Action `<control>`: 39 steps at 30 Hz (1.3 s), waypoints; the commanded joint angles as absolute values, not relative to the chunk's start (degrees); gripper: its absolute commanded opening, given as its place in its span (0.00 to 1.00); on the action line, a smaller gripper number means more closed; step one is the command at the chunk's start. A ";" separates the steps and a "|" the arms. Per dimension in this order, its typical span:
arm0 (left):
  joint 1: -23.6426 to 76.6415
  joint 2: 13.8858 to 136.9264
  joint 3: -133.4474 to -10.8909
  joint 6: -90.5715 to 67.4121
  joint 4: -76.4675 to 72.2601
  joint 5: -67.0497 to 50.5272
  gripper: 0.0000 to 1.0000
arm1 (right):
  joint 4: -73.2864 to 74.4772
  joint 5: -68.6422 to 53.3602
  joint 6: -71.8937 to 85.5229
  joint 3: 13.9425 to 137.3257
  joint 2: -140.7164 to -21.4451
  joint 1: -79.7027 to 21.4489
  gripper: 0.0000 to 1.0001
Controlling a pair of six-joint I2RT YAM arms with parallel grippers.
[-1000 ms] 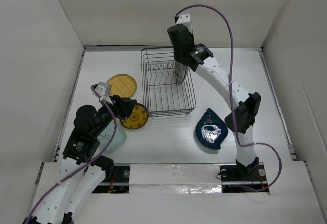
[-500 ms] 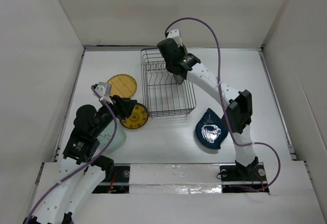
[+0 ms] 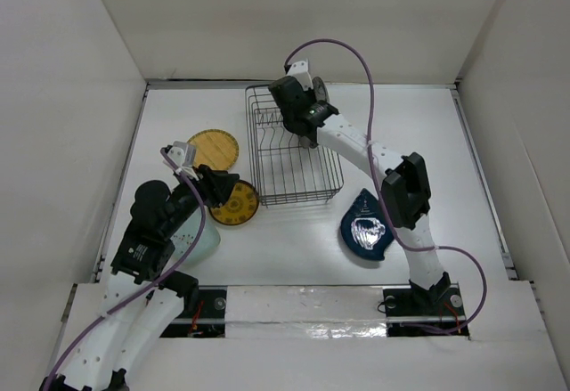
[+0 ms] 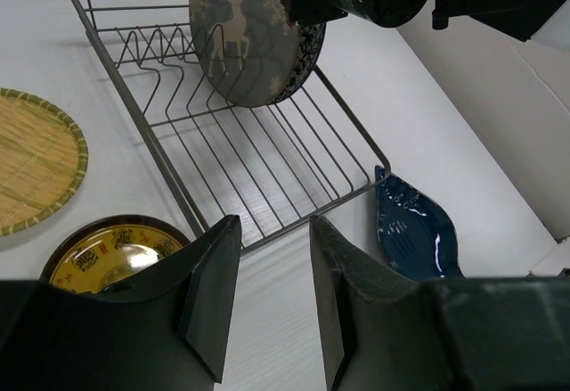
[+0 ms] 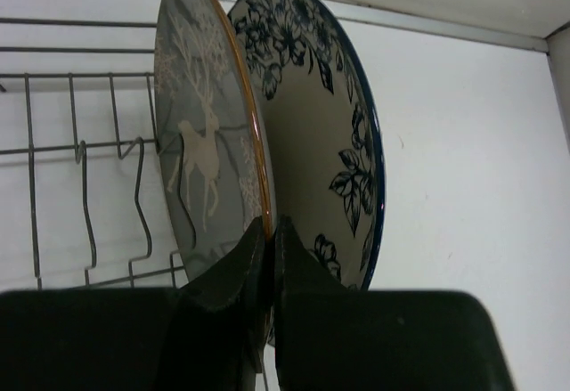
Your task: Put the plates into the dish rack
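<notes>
My right gripper (image 5: pixel 272 231) is shut on the upper rim of the grey plate (image 5: pixel 209 150) with white deer motifs and holds it upright over the tines of the dish rack (image 3: pixel 296 200). The white-blue floral plate (image 5: pixel 321 142) stands on edge right behind it. In the top view this gripper (image 3: pixel 303 133) is over the rack's back part. My left gripper (image 4: pixel 272 231) is open and empty, high over the table by the small dark-rimmed yellow mandala plate (image 3: pixel 237 202). The yellow-tan plate (image 3: pixel 213 149), the navy leaf plate (image 3: pixel 367 228) and the pale mint plate (image 3: pixel 200 235) lie on the table.
The rack's front rim (image 4: pixel 347 197) runs just beyond my left fingers. White walls close in the table at the back and both sides. My left arm covers most of the mint plate.
My right arm has come down over the rack with the grey plate and turned its wrist. My left arm has not moved.
</notes>
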State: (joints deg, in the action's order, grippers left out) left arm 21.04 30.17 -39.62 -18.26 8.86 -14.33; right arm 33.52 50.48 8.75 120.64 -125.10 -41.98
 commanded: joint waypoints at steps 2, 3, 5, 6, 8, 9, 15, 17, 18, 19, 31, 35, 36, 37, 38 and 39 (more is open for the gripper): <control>19.78 30.67 -41.22 -17.84 6.68 -14.94 0.33 | 30.85 50.28 8.79 118.84 -124.02 -41.75 0.00; 19.78 30.85 -41.22 -17.84 6.59 -14.94 0.33 | 30.68 50.01 8.88 118.57 -123.67 -41.75 0.00; 19.78 30.94 -41.22 -17.84 6.59 -14.85 0.34 | 31.02 49.92 9.58 118.13 -123.49 -40.44 0.00; 19.78 31.11 -41.31 -17.84 6.59 -14.85 0.34 | 31.81 49.66 10.10 118.04 -123.14 -39.21 0.00; 19.78 31.29 -41.22 -17.84 6.68 -14.85 0.34 | 31.82 49.48 11.16 117.34 -122.17 -38.15 0.00; 19.78 31.46 -41.22 -17.84 6.59 -14.85 0.34 | 31.64 49.48 11.51 115.94 -121.38 -37.62 0.00; 19.25 32.34 -41.31 -17.84 6.59 -15.21 0.36 | 28.48 42.64 12.65 110.75 -114.53 -36.83 0.47; 19.25 32.34 -41.40 -17.84 6.68 -15.21 0.38 | 27.42 38.60 13.09 108.99 -111.73 -36.30 0.59; 19.25 32.34 -41.31 -17.75 6.68 -15.21 0.38 | 27.16 37.45 13.27 108.46 -110.75 -36.30 0.66; 19.25 32.34 -41.31 -17.84 6.68 -15.12 0.39 | 26.20 34.92 13.53 107.24 -109.61 -36.30 0.69; 19.25 31.20 -41.31 -17.84 6.50 -15.82 0.39 | 7.66 21.37 24.50 67.28 -71.34 -31.39 0.00; 19.25 30.15 -41.22 -17.84 6.59 -15.91 0.34 | 10.80 20.84 31.79 48.64 -58.12 -26.47 0.00; 19.25 29.89 -41.13 -17.75 6.59 -16.00 0.33 | 12.29 20.05 32.95 45.73 -55.57 -23.76 0.00; 19.25 29.71 -41.13 -17.84 6.50 -16.08 0.30 | 15.96 18.73 33.92 40.57 -53.11 -22.16 0.02; 19.25 29.62 -41.22 -17.84 6.42 -16.08 0.28 | 17.74 17.85 36.19 38.17 -48.30 -20.67 0.08; 19.25 29.36 -41.13 -17.84 6.42 -16.08 0.26 | 19.06 16.28 36.73 35.80 -45.90 -17.44 0.33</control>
